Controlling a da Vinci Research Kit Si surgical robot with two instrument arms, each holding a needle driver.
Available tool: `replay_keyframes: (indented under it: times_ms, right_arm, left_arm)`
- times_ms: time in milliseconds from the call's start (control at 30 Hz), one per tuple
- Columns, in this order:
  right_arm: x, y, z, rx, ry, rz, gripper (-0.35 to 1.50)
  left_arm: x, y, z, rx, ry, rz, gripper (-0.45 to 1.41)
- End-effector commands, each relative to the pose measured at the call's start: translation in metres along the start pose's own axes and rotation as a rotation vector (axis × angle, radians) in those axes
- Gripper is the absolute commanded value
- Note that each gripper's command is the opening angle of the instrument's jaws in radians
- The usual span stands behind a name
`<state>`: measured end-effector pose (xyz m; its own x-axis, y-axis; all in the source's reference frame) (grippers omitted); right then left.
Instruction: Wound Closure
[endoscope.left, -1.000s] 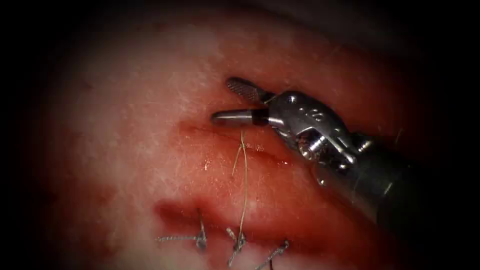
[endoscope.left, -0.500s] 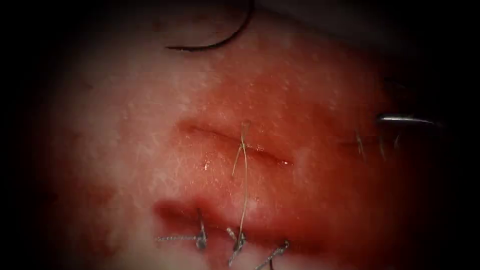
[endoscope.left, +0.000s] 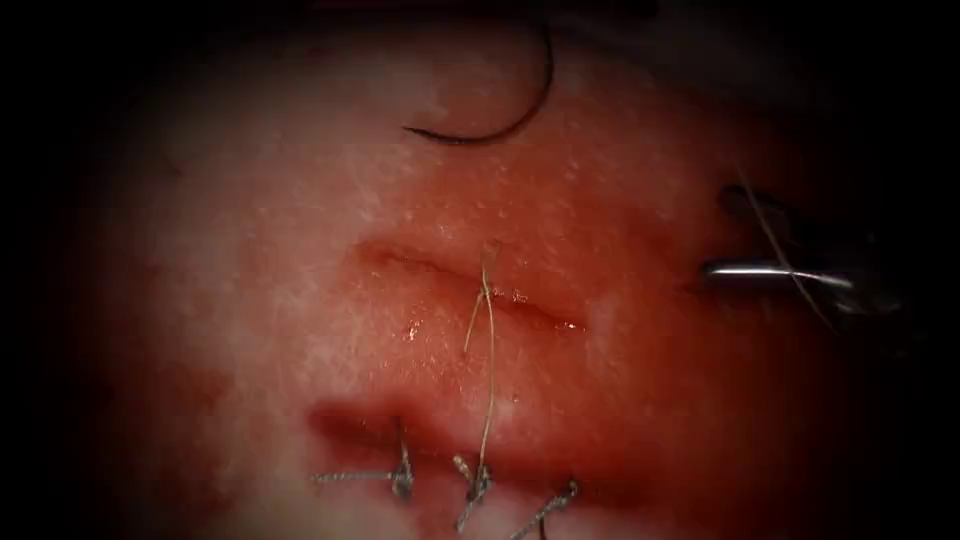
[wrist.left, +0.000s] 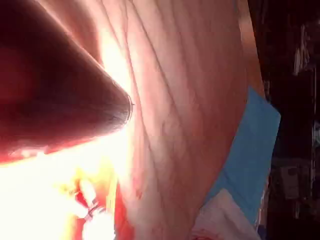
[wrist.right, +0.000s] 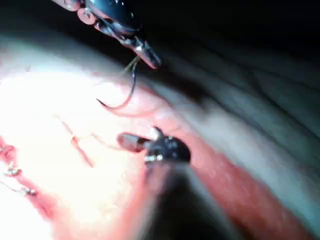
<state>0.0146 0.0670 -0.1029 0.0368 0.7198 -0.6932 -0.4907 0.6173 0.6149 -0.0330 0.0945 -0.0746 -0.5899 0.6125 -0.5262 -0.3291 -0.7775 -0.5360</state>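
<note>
Stitches: three knotted stitches (endoscope.left: 475, 485) sit along the nearer cut (endoscope.left: 350, 420) on the tissue (endoscope.left: 280, 260), unmoved over the last second.
Thread end: a pale thread end (endoscope.left: 488, 370) runs from the middle knot up to the open cut (endoscope.left: 470, 285), lying as it lay before.
Fluid: red fluid (endoscope.left: 415, 328) glistens just below that cut.
Right tool: the right tool (endoscope.left: 775, 272), poised over the cut a second ago, now sits well off to the right of it; its jaws appear apart and hold nothing, though a thread (endoscope.left: 770, 235) crosses in front of them.
Needle: the needle (endoscope.left: 500, 120) hangs beyond the cut, clear of the tissue, shifted right and lower than half a second ago.
Left tool: in the right wrist view the left tool (wrist.right: 150, 56) is clamped on the thread just behind the needle, point hanging free.
Meaning: with the field cleared and the needle brought in, the open cut looks ready for a stitch, judging by the layout alone.
</note>
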Motion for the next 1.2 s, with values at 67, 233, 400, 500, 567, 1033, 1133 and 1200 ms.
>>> replay_keyframes:
  times_ms: [67, 233, 400, 500, 567, 1033, 1133, 1200]
  right_arm:
    - [0.0020, -0.0003, 0.0006, 0.017, 0.002, -0.038, 1.48]
    - [0.0035, 0.0007, -0.0012, -0.031, 0.005, -0.105, 1.48]
    - [0.0034, 0.0007, -0.0009, -0.056, -0.029, -0.133, 1.48]
    - [0.0023, -0.0018, 0.0008, -0.014, -0.035, -0.133, 1.48]
    - [0.0026, -0.0024, 0.0010, 0.000, -0.038, -0.130, 1.48]
    - [0.0027, -0.0030, 0.0008, 0.004, -0.039, -0.134, 1.48]
    - [0.0027, -0.0030, 0.0008, 0.003, -0.039, -0.134, 1.48]
    - [0.0027, -0.0030, 0.0009, 0.003, -0.039, -0.134, 1.48]
  left_arm:
    - [0.0014, -0.0015, -0.0008, 0.039, 0.021, -0.017, 0.73]
    - [0.0024, -0.0036, -0.0038, 0.109, 0.039, -0.045, 0.74]
    - [0.0002, -0.0017, -0.0093, 0.064, 0.122, -0.039, 0.72]
    - [-0.0036, 0.0034, -0.0116, -0.001, 0.138, 0.049, 0.70]
    - [-0.0050, 0.0052, -0.0119, -0.019, 0.140, 0.128, 0.66]
    - [-0.0116, 0.0134, -0.0099, -0.057, 0.061, 0.841, 0.49]
    - [-0.0140, 0.0151, -0.0082, -0.068, 0.006, 0.996, 0.45]
    - [-0.0155, 0.0162, -0.0068, -0.063, -0.009, 1.046, 0.43]
